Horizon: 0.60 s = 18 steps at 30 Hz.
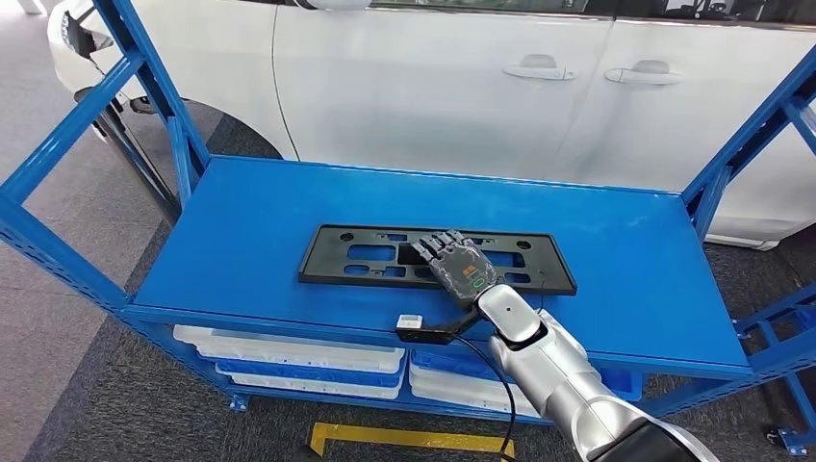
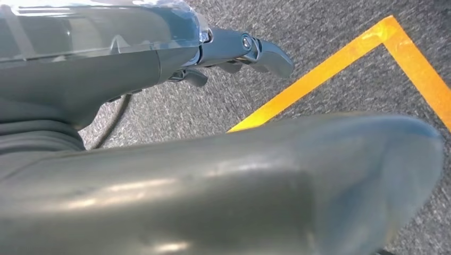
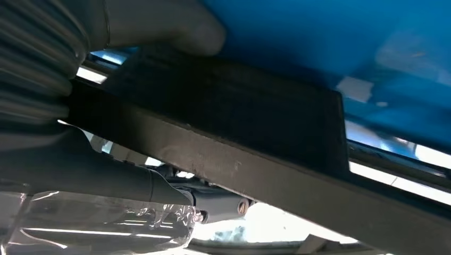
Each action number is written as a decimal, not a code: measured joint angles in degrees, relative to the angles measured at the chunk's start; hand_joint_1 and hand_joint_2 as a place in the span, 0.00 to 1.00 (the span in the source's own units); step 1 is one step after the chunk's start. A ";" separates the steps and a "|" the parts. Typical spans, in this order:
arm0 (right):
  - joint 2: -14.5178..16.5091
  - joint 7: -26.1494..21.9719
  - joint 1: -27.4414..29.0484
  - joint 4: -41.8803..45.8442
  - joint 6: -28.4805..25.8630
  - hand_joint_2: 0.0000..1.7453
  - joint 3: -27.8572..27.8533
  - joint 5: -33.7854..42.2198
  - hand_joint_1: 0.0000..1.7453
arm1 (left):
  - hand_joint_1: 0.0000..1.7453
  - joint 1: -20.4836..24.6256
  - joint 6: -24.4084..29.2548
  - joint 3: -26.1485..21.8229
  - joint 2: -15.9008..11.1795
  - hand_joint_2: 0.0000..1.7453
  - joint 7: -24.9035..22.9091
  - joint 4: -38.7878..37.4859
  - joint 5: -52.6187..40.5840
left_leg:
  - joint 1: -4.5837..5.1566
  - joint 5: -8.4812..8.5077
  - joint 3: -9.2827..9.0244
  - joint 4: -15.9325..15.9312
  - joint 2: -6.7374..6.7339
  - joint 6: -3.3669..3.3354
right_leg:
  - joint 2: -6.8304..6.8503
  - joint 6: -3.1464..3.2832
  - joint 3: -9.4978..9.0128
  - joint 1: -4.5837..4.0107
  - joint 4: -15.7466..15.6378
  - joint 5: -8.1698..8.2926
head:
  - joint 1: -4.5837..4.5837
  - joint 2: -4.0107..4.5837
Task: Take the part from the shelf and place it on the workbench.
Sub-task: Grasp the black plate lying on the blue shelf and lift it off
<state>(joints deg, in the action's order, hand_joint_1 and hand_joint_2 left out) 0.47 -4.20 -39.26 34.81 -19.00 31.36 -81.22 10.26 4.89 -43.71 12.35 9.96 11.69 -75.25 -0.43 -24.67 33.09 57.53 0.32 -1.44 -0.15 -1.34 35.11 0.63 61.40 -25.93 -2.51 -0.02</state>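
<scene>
- Black licence-plate frame [image 1: 438, 257]: in the right hand, just above the top deck of the blue shelf [image 1: 241, 241], near its front edge, lengthwise across.
- Right hand [image 1: 454, 262]: over the frame's middle, fingers on its upper face, thumb [image 3: 159, 24] at the frame's edge in the right wrist view; closed on the frame.
- Left hand [image 2: 159, 58]: above grey carpet and a yellow floor marking [image 2: 340, 69], fingers curled in, holding nothing.
- White car [image 1: 462, 77]: behind the shelf.

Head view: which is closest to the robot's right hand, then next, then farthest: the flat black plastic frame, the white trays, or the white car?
1. Flat black plastic frame: in the right hand, just above the blue shelf.
2. White trays: lower shelf, below left.
3. White car: behind the shelf.
</scene>
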 joint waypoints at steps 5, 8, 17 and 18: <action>1.48 -0.16 -2.24 -4.25 -1.44 1.00 0.02 -0.09 1.00 | 0.00 0.08 0.21 0.00 0.08 0.00 -0.15 0.00 0.33 | 0.12 -0.09 0.39 0.17 0.06 1.53 | -0.04 1.26 -1.60 -0.23 -4.22 1.13 | -0.01 0.00; 2.10 -0.41 -2.88 -5.19 -2.58 1.00 0.04 -0.19 1.00 | 0.00 0.00 0.43 0.00 0.06 0.00 -0.38 0.00 0.43 | -0.08 -4.05 3.51 6.88 0.01 2.32 | 0.12 2.12 -1.83 0.04 -4.80 1.47 | -0.02 0.00; 0.19 -8.15 -0.38 5.37 -2.06 1.00 -1.07 9.21 1.00 | 0.00 -0.66 0.99 -0.02 -0.32 0.00 -0.01 0.00 1.29 | -0.15 0.24 1.37 1.57 0.05 1.92 | -0.02 1.25 -1.66 -0.39 -3.65 0.47 | -0.02 0.00; -0.60 -9.74 0.32 8.50 -0.98 1.00 -1.35 12.03 1.00 | 0.00 -0.76 1.00 -0.02 -0.36 0.00 0.11 0.00 1.42 | -0.01 -0.02 1.24 1.12 0.12 1.56 | 0.00 0.94 -1.49 -0.47 -3.58 0.45 | -0.01 0.00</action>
<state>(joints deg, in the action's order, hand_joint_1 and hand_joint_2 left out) -0.13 -13.94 -38.94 43.31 -19.98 30.02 -69.19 9.50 5.89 -43.74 12.00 10.08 11.69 -73.83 -0.44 -24.69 34.33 58.64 0.44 0.12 -0.15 -0.41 33.61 0.16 57.82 -25.48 -2.52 -0.02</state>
